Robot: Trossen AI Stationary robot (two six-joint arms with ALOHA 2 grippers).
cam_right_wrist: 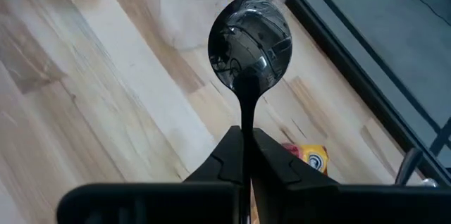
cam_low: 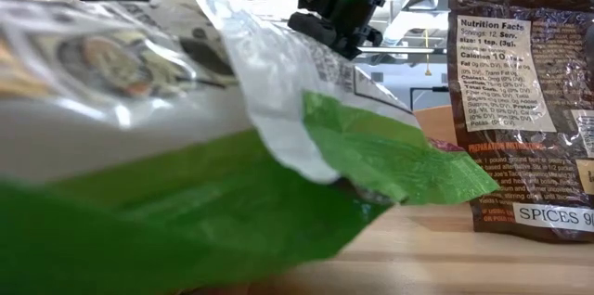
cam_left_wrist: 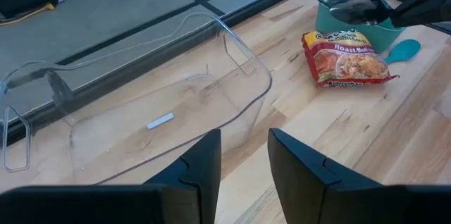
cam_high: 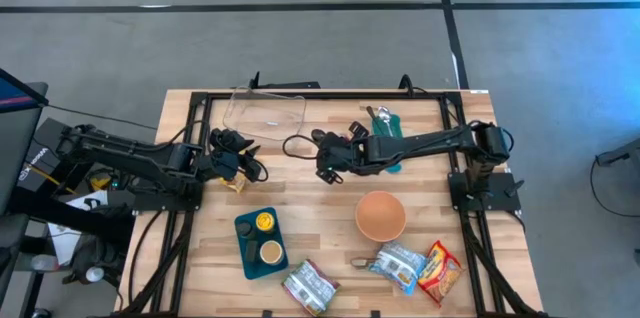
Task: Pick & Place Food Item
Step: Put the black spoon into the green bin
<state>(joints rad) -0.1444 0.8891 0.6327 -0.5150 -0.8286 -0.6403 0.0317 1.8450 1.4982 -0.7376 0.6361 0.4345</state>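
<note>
The clear plastic bin (cam_high: 265, 111) sits at the table's (cam_high: 330, 228) far edge. Just beside its near left corner hangs the left gripper (cam_high: 232, 148), fingers (cam_left_wrist: 204, 160) narrowly parted around nothing. Right of the bin, the right gripper (cam_high: 328, 162) pinches a black spoon (cam_right_wrist: 248, 41). A ramen packet (cam_left_wrist: 343, 57) lies to the right of the bin

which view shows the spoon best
The right wrist view: the spoon fills it, bowl up, handle pinched in the right claw. The left wrist view shows its bowl; the high and low views don't show it clearly.
</note>
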